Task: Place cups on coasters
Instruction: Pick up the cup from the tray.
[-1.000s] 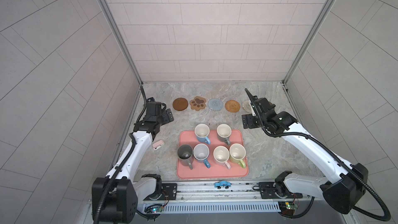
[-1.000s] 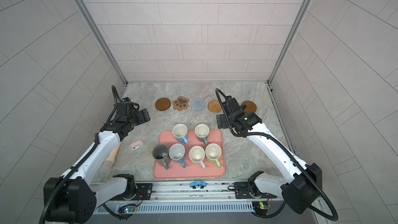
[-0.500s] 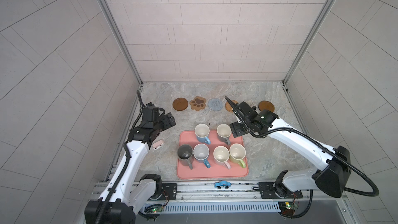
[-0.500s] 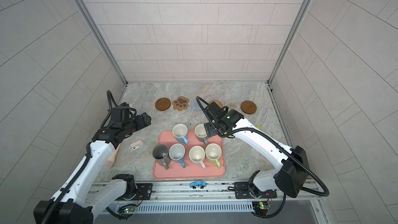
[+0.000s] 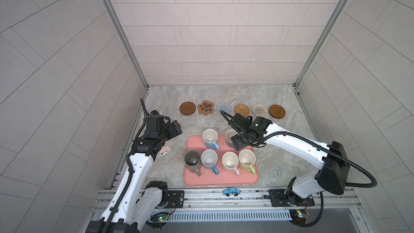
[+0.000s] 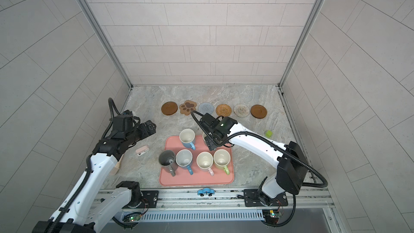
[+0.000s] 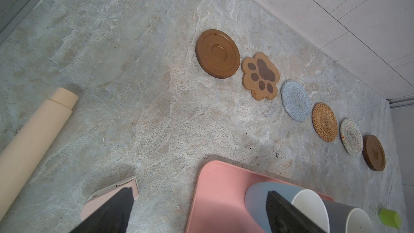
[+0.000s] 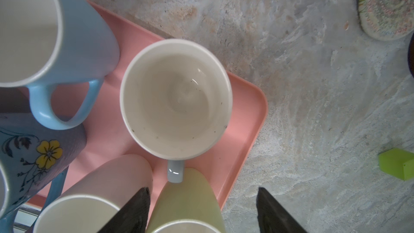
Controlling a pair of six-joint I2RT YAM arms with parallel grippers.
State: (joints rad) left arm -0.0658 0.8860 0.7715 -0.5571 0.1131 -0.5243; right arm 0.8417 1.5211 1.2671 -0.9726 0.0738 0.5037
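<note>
Plainly, the first pick is in hand and no cup sits on a coaster: all six cups stand upright on the one pink tray [image 5: 220, 181] near the worktop's front edge. Two are at the tray's far edge, the plain blue cup [image 5: 210, 137] and the grey-brown cup [image 8: 177, 99]. Four line its middle: the dark grey cup [image 5: 192, 161], flowered blue cup [image 5: 209, 160], pink cup [image 5: 230, 162] and green cup [image 5: 246, 159]. The right gripper [image 5: 238, 142] hangs over the grey-brown cup at the tray's far right corner, jaws apart and holding nothing. The left gripper [image 5: 173, 128] hovers off the tray's far left corner, jaws spread wide, also empty. Six coasters lie bare in a row along the worktop's far edge: the left-end brown disc [image 5: 187, 108], paw coaster [image 5: 205, 107], blue-grey knit coaster [image 5: 224, 108], rattan coaster [image 5: 242, 109], pale woven coaster [image 5: 259, 109] and right-end brown disc [image 5: 277, 111]. Next, I judge, the right gripper must drop onto the grey-brown cup's rim, one finger inside and one outside. The side facing the tray's right edge looks best, since other cups crowd the rest. Then it can lift the cup clear and carry it to a nearby coaster.
</note>
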